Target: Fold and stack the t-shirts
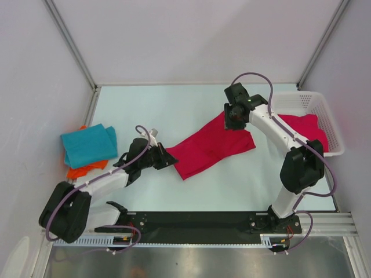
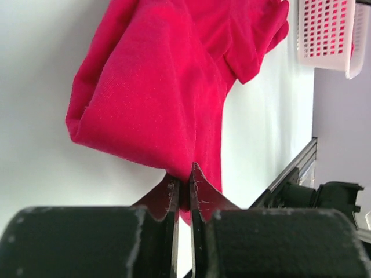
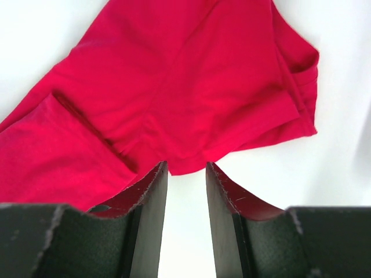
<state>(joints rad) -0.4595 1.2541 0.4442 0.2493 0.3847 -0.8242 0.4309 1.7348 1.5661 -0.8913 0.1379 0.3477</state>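
Observation:
A crimson t-shirt lies rumpled and stretched diagonally in the middle of the table. My left gripper is shut on its near-left edge; in the left wrist view the jaws pinch a fold of the red cloth. My right gripper is at the shirt's far corner, open; in the right wrist view its tips hover well above the red cloth, near its hem. A folded teal t-shirt lies on an orange one at the left. Another crimson shirt lies in the basket.
A white mesh basket stands at the right edge of the table; it also shows in the left wrist view. The black rail with the arm bases runs along the near edge. White walls close off the back and sides.

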